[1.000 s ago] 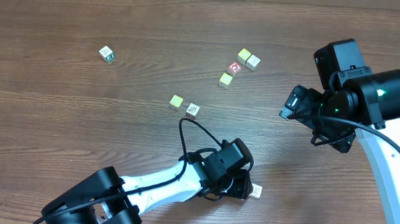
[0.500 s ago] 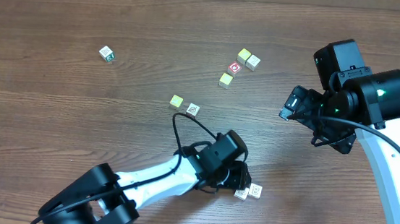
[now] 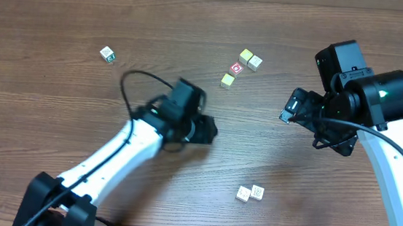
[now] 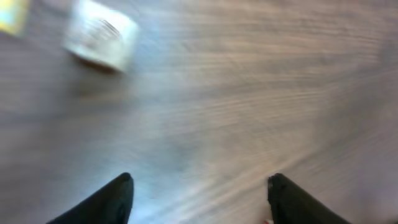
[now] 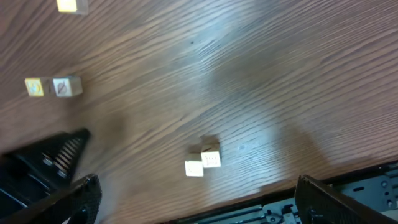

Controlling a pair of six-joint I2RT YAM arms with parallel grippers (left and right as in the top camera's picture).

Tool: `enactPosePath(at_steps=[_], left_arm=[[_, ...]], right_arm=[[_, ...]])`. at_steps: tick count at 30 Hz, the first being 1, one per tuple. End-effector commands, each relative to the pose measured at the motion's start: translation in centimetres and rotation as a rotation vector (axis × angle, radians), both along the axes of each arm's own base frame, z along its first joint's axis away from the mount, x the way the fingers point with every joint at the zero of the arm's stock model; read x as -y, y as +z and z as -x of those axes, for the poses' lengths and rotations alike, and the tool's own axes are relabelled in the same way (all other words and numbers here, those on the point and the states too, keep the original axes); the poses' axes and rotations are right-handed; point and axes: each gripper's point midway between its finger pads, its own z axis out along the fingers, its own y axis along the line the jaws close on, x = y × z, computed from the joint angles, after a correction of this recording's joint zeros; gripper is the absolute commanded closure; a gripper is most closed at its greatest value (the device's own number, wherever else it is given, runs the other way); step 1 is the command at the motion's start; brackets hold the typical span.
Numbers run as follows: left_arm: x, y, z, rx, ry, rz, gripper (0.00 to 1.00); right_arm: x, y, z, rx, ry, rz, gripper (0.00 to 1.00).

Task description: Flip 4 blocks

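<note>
Two touching pale wooden cubes (image 3: 244, 194) lay, probably flipped, on the brown tabletop (image 3: 55, 115). The yellow-faced cube (image 5: 34, 87) and line-drawn cube (image 5: 66, 86) seemingly awaited turning. Both arms' jaws hung released, empty.

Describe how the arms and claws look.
Both arms have white links and black joints. The left arm carries a looping black cable; the right arm shows a small green light. Each claw has two dark fingers: left claw, right claw.
</note>
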Motion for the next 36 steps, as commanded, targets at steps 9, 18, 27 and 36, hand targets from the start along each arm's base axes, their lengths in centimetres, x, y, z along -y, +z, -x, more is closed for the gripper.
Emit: enactPosePath(at_steps=[9,18,27,36], left_arm=[[-3.4,-0.5,-6.7,0.088,-0.011,-0.141,0.24],[-2.2,-3.6,-8.9,-0.026,-0.124,-0.209,0.37],[-0.6,-4.4,-8.9,-0.028,-0.213,-0.229,0.48],[-1.5,-5.7,-8.6,-0.063,-0.208,-0.28,0.49]], right_arm=[[-5.0,0.0,2.4,-0.028,0.15,-0.055,0.0],[-6.3,0.0,3.4,-0.037,0.182,-0.057,0.0],[-6.3,0.0,3.4,-0.039,0.182,-0.056,0.0],[-6.1,-0.1,3.6,-0.047,0.182,-0.051,0.0]])
